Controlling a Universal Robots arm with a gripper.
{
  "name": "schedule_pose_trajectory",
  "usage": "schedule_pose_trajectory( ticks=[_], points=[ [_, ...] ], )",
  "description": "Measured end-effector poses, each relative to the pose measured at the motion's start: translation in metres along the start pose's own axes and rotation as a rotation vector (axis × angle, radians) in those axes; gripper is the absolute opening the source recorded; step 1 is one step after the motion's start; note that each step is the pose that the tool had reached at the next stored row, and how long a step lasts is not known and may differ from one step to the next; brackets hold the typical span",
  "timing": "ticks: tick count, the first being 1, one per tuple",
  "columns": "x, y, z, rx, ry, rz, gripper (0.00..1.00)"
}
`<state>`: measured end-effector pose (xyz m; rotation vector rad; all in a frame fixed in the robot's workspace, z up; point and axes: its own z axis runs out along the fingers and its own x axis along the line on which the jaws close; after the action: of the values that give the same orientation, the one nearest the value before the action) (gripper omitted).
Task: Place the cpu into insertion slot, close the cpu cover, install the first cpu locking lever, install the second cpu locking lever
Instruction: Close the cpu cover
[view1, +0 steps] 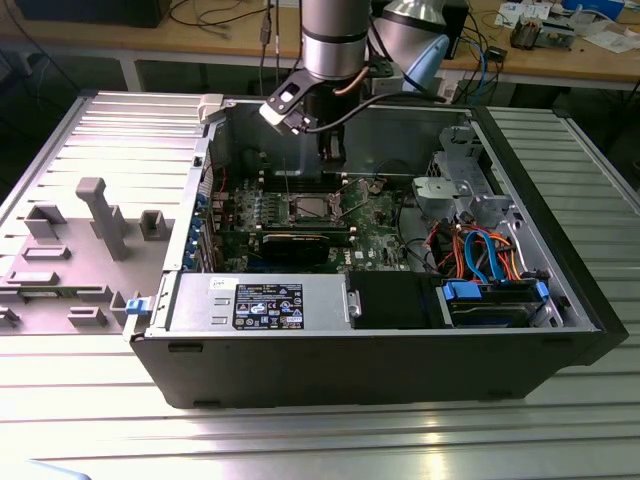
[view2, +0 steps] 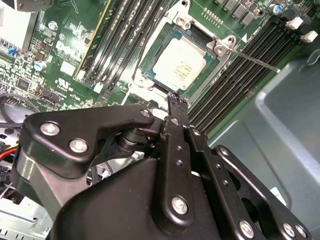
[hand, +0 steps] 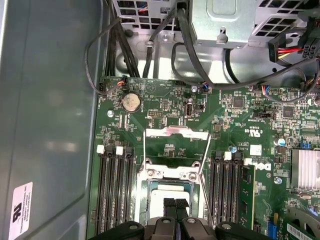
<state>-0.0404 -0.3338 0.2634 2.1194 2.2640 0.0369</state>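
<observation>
Cpu (view2: 182, 62) sat in insertion slot (view2: 158, 48), mid motherboard (hand: 165, 95); cpu cover (hand: 175, 133) stood open. Your gripper (hand: 175, 203) hung abv cpu, jaws closed, empty. Cover judged thin, stiff, hinged: take at free edge.

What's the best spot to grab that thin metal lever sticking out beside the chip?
Probably near the free end of the locking lever, coming down from above and pinching across it: it is a thin straight rod, and that end stands clear over the memory slots.
</observation>
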Motion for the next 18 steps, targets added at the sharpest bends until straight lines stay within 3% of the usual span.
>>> schedule_pose_trajectory(
  ticks=[7, 18],
  points=[
    [-0.0006, 0.0083, 0.0004, 0.0000, 0.0000, 0.000, 0.11],
    [-0.0025, 0.0385, 0.0020, 0.0001, 0.0000, 0.000, 0.11]
  ],
)
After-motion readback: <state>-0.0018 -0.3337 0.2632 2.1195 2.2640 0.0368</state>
